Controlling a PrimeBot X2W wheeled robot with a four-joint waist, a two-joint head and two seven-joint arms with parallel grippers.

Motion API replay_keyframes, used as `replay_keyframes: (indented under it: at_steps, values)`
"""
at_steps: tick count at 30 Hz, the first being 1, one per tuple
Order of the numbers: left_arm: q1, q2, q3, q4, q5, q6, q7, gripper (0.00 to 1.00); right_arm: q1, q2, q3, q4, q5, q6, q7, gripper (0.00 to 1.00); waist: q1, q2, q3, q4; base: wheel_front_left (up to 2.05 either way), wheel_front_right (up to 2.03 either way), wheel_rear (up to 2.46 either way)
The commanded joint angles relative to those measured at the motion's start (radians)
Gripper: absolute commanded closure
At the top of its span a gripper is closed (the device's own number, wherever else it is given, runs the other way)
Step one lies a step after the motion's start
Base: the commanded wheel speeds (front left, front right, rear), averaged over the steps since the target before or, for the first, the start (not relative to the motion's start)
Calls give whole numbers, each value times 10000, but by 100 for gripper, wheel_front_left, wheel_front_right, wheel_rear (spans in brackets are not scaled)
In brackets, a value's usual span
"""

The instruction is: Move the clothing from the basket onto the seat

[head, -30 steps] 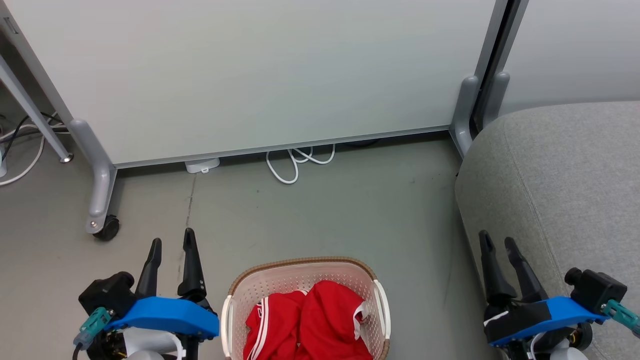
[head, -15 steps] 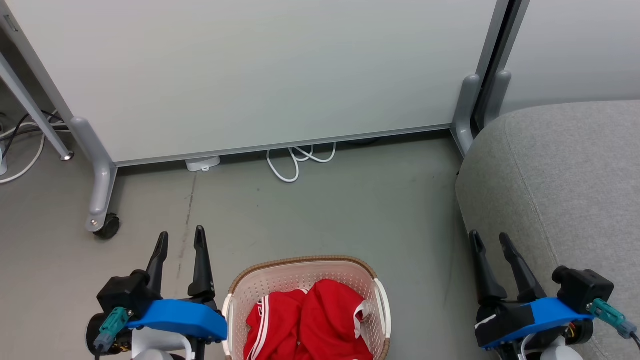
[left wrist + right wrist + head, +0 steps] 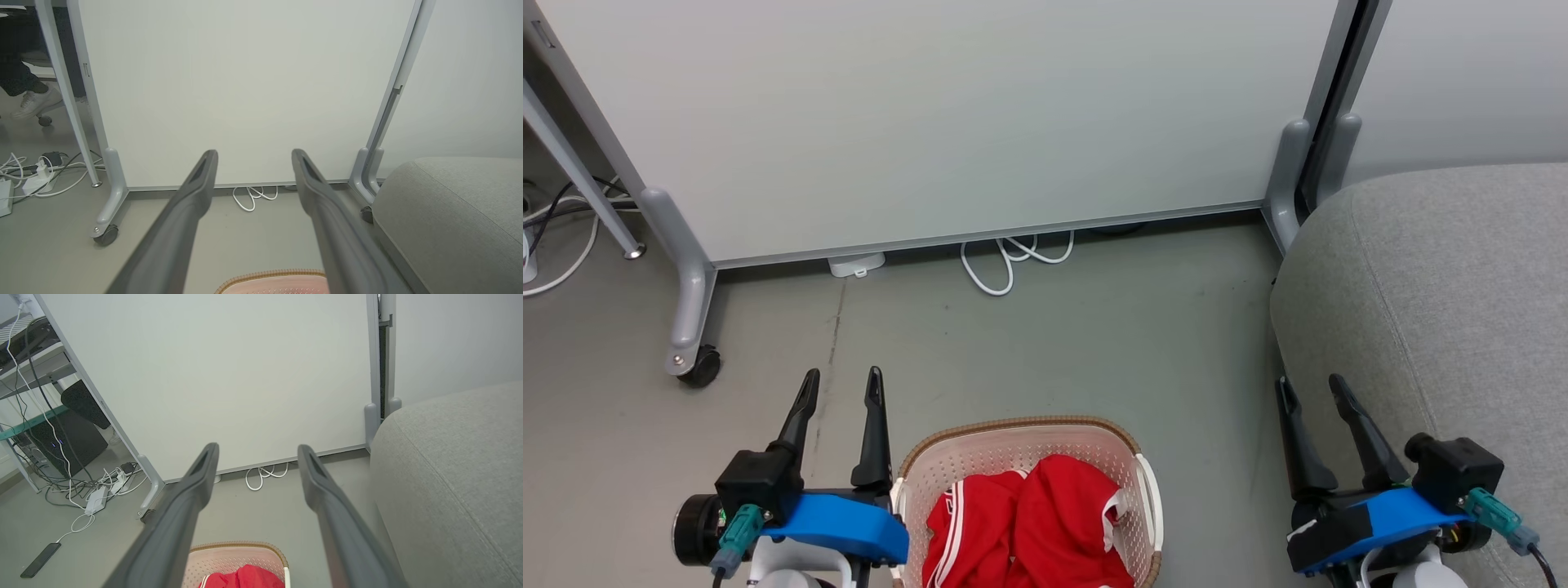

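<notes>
The red clothing [image 3: 1029,523] with white stripe trim lies bunched inside the cream perforated basket [image 3: 1013,445], which stands on the floor at the bottom centre. The basket's brown rim [image 3: 269,274] peeks in at the left wrist view's bottom edge, and the right wrist view catches the basket [image 3: 229,559] with a bit of red clothing [image 3: 245,577]. My left gripper [image 3: 841,388] hovers just left of the basket, open and empty. My right gripper [image 3: 1311,392] is open and empty between the basket and the grey seat [image 3: 1462,286], close to the seat's front edge.
A white partition panel [image 3: 931,122] on castor feet [image 3: 698,363] stands behind the basket. A looped white cable [image 3: 1005,261] lies at its base. More cables and a power strip [image 3: 96,498] lie on the floor to the left. A person's shoe [image 3: 34,104] shows beyond the partition.
Both grippers have drifted inward toward the basket, the left one rightward and the right one leftward, staying open. The clothing has not moved.
</notes>
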Motion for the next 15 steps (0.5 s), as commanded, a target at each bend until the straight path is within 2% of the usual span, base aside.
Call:
replay_keyframes:
  at_steps: [1,15]
  values:
    - [-186,19,-44,-17,247,-46,-98,0,-146,-65,47,-41,-270,19,-91,0,0,0,1,2,0,0,0]
    - [-173,-70,-118,119,1341,-194,-365,0,-178,-68,212,4,-1356,21,-363,0,0,0,16,11,0,0,0]
